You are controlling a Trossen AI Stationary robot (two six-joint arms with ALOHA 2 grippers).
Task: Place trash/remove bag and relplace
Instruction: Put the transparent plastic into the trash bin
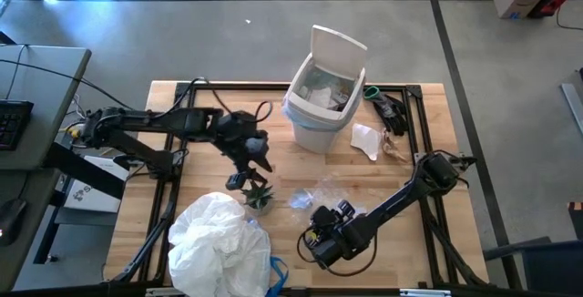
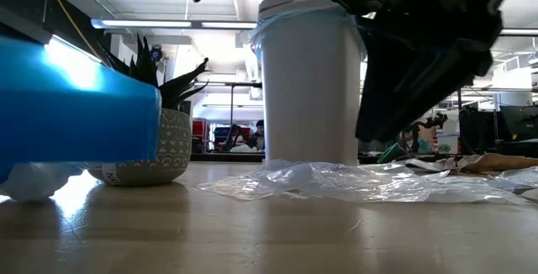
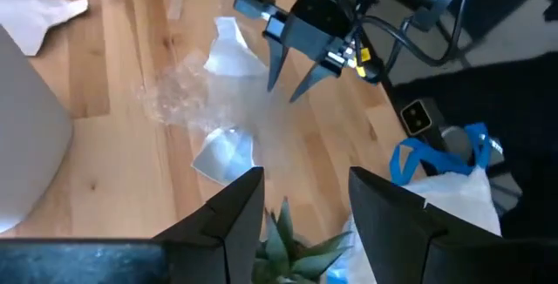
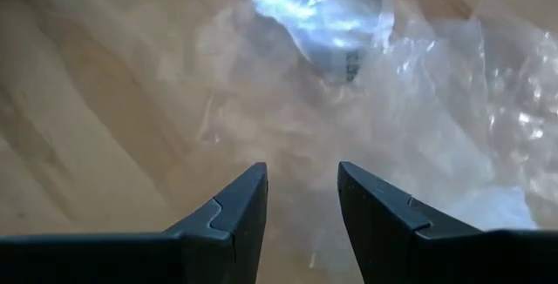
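Both grippers' jaws open: right gripper just short of clear wrapper.

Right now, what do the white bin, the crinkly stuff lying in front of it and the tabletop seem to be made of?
The white bin looks like smooth, matte moulded plastic, with even walls and a flip lid. The crinkly stuff seems to be thin clear plastic film: see-through, creased, glinting. The tabletop appears to be pale wood with visible plank lines and grain, probably sealed.
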